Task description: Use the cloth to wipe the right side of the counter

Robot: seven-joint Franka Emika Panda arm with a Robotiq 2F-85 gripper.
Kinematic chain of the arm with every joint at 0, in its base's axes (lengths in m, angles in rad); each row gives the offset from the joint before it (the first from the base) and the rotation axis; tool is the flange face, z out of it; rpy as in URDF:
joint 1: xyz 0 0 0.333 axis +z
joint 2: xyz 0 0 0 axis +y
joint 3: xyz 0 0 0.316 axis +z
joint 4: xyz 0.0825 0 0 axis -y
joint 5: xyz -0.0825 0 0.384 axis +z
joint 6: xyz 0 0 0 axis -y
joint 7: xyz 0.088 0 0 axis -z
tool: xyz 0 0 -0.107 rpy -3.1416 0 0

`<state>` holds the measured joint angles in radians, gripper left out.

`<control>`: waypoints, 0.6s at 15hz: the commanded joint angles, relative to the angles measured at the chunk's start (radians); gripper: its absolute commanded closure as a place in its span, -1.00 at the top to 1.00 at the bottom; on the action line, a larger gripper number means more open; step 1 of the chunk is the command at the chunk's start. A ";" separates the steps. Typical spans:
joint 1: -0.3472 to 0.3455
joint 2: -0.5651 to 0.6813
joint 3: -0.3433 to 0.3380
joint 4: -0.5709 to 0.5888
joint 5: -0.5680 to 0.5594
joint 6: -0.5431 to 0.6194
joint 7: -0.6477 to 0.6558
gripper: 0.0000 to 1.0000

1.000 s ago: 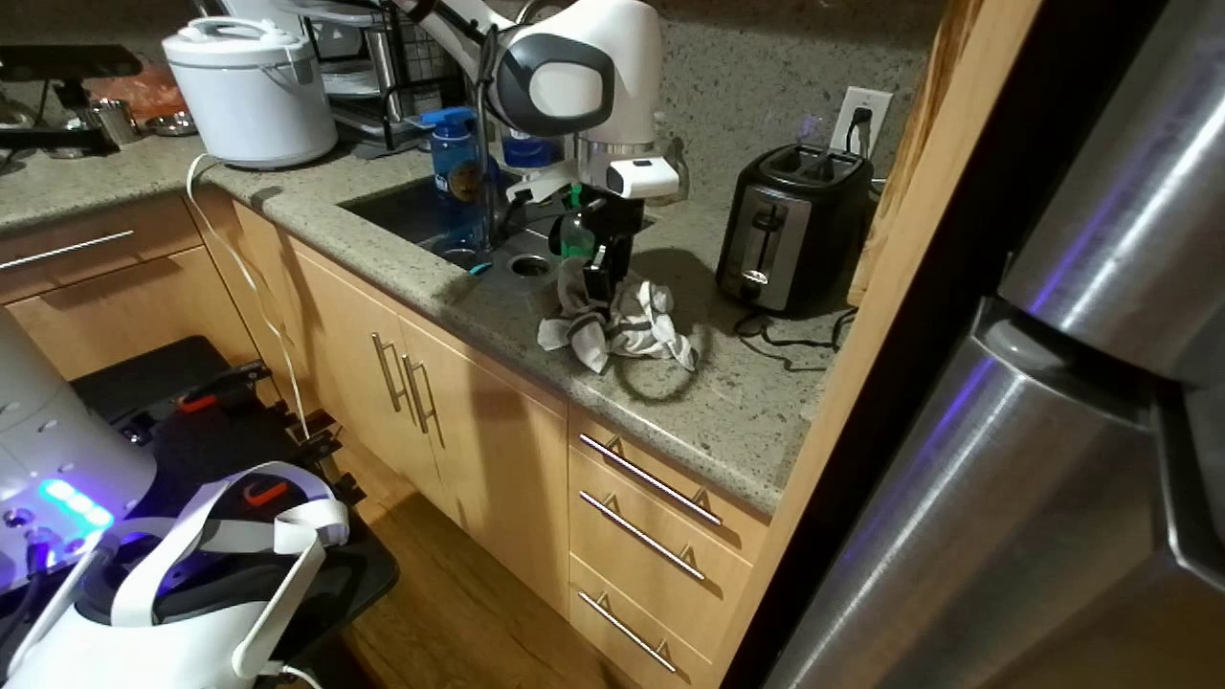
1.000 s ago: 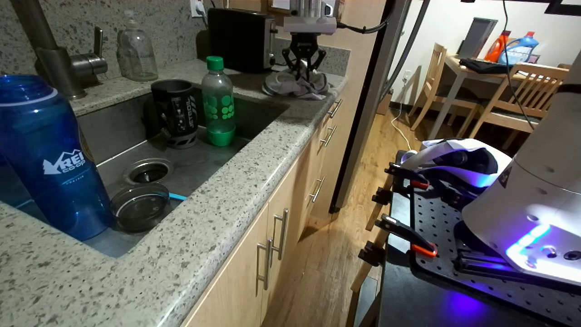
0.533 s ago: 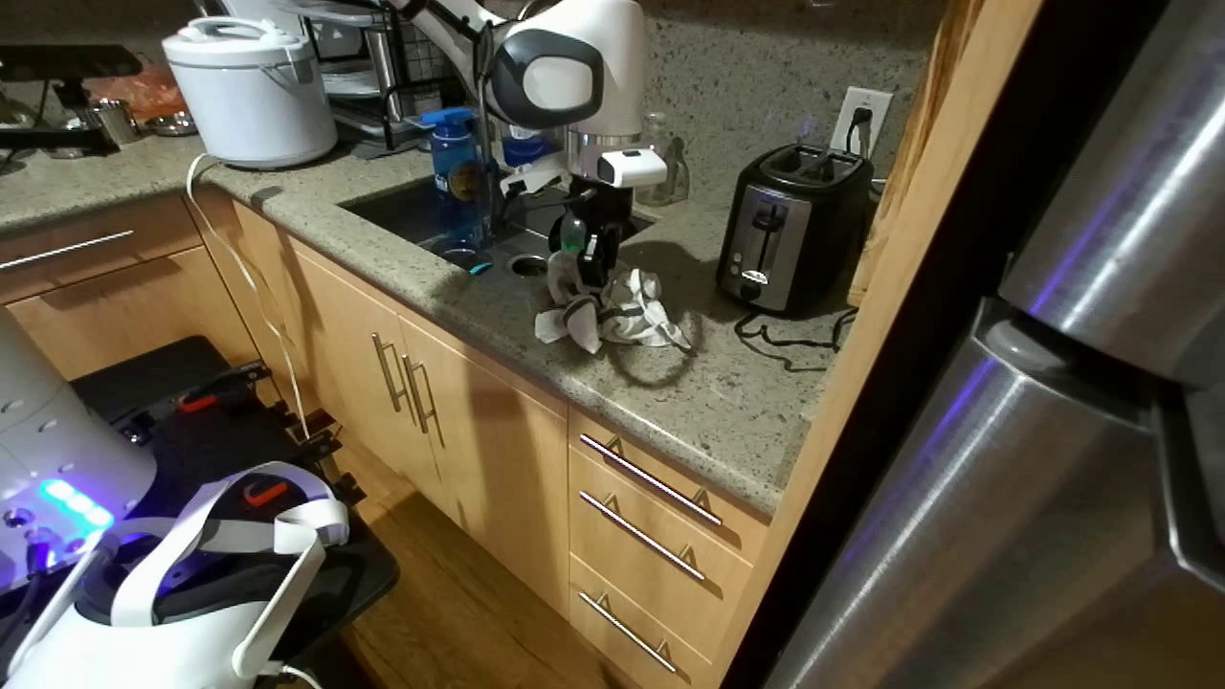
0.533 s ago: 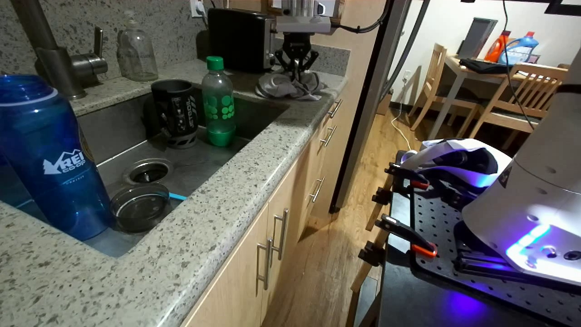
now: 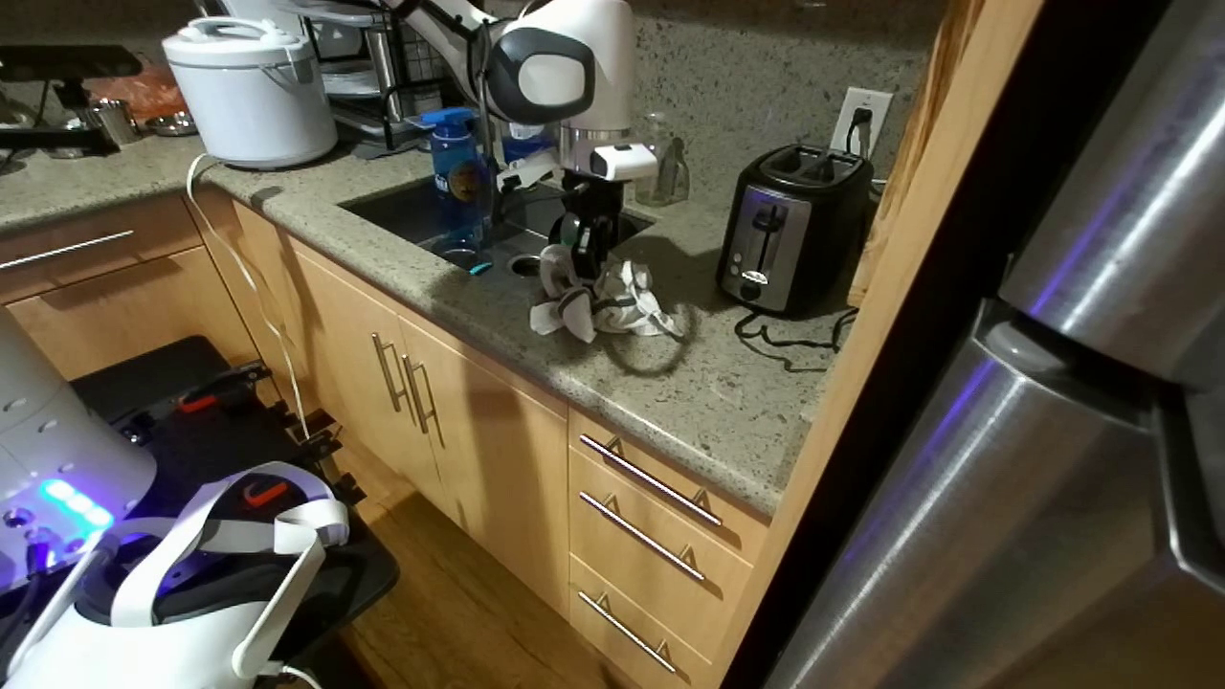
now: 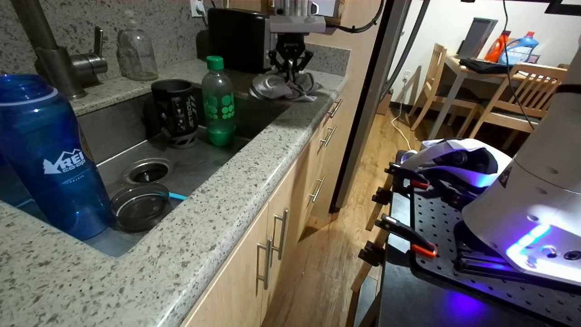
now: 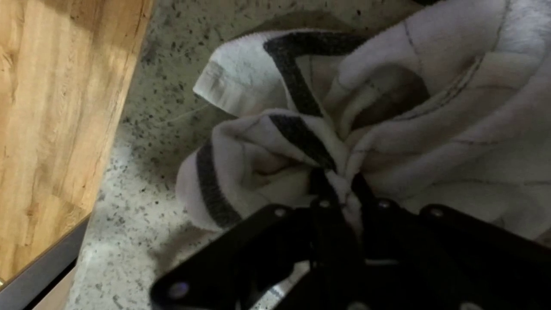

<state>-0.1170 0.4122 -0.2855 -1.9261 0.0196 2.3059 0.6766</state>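
A crumpled white cloth with dark stripes lies bunched on the speckled stone counter (image 5: 713,411), between the sink and the toaster. The cloth (image 5: 632,308) shows in both exterior views (image 6: 271,86) and fills much of the wrist view (image 7: 430,142). My gripper (image 5: 586,271) points down into the middle of the cloth, also in an exterior view (image 6: 290,77). In the wrist view its fingers (image 7: 338,181) are closed on a pinched fold of the cloth. The fingertips are partly hidden in the folds. A dark curved mark (image 5: 660,371) shows on the counter beside the cloth.
A black toaster (image 5: 794,230) stands behind and right of the cloth, its cord (image 5: 790,344) on the counter. The sink (image 6: 199,168) holds a green-capped bottle (image 6: 219,106), a black mug (image 6: 174,109) and a blue bottle (image 6: 54,168). A wooden panel (image 5: 890,258) bounds the counter.
My gripper and the cloth have moved together toward the sink, left and slightly up in an exterior view. The gripper has closed on the cloth. The toaster and sink items have not moved.
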 commanded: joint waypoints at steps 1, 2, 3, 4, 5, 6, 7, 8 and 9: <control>0.000 0.015 0.013 0.033 0.005 -0.027 0.008 -0.93; -0.007 0.017 0.025 0.046 0.024 -0.051 -0.009 -0.93; -0.017 0.019 0.039 0.060 0.050 -0.084 -0.030 -0.93; -0.027 0.022 0.055 0.084 0.081 -0.130 -0.050 -0.93; -0.032 0.028 0.064 0.108 0.104 -0.170 -0.057 -0.93; -0.035 0.035 0.070 0.133 0.123 -0.206 -0.063 -0.93; -0.035 0.043 0.072 0.160 0.135 -0.238 -0.056 -0.93; -0.036 0.053 0.073 0.188 0.140 -0.265 -0.055 -0.93; -0.038 0.061 0.074 0.212 0.147 -0.290 -0.055 -0.93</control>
<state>-0.1329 0.4378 -0.2276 -1.8086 0.1310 2.1074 0.6392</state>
